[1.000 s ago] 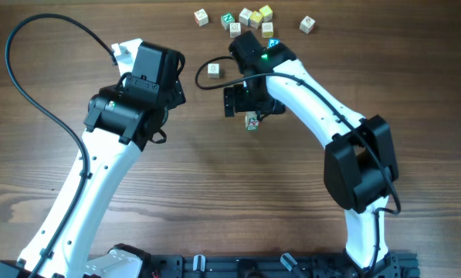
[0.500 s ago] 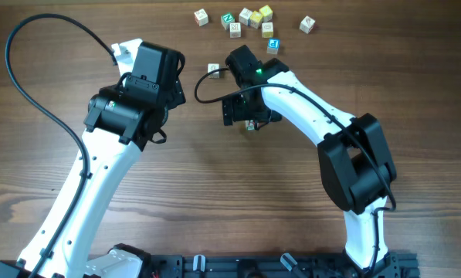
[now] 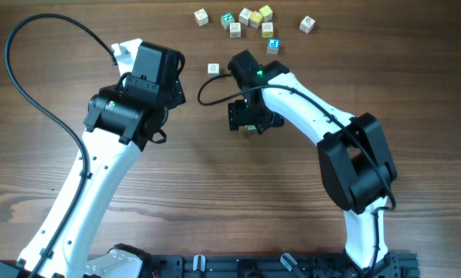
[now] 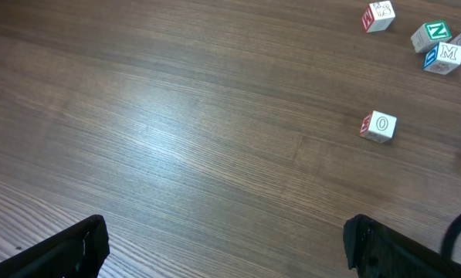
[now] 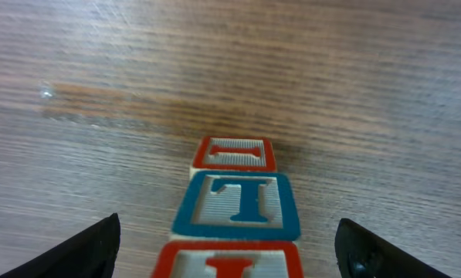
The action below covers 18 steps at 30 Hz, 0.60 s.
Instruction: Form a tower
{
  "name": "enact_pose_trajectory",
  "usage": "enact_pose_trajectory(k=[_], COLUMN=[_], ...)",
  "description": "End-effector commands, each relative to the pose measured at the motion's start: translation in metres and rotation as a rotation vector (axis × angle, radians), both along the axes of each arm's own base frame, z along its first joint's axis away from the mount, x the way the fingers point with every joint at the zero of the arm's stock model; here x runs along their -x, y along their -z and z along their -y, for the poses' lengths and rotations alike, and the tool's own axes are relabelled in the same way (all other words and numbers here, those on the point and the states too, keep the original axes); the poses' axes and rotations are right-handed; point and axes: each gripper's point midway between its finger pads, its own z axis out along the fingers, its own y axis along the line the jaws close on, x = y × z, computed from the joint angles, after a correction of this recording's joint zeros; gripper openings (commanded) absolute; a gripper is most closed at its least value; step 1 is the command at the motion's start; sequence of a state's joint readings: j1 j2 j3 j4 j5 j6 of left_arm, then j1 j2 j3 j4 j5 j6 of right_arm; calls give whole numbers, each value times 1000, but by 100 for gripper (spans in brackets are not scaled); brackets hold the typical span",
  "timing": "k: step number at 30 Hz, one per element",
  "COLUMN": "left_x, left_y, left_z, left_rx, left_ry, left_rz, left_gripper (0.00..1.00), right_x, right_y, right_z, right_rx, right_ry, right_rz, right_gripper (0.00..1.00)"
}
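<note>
Lately the right gripper (image 5: 228, 245), released like the left gripper (image 4: 232, 251), is shifted nearer to straddle the tower (image 5: 242, 202), presumably for squaring it.

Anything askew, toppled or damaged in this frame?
Nothing stands out. The tower shows three cubes lined up squarely inside the open right claw, which isn't touching them. The loose cubes lie scattered farther back on the table, none visibly damaged.

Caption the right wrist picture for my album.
Open right gripper either side of a column of letter blocks on a wooden table.
</note>
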State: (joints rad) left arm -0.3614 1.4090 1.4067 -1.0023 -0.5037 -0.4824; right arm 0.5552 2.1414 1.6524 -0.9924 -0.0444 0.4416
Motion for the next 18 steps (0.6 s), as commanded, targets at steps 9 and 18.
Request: enact_pose_trajectory(k=[9, 18], left_x=[0, 0], left_y=[-2, -2], left_z=[-2, -2], left_rx=[-6, -6], left_ry=[2, 2], left_rz=[5, 5], left_gripper=[100, 100], right_x=[-21, -28], right_y=[-39, -24], right_z=[-15, 0], right_rx=[-88, -14], right_ry=[-10, -36], right_rz=[32, -89], right_gripper=[93, 89])
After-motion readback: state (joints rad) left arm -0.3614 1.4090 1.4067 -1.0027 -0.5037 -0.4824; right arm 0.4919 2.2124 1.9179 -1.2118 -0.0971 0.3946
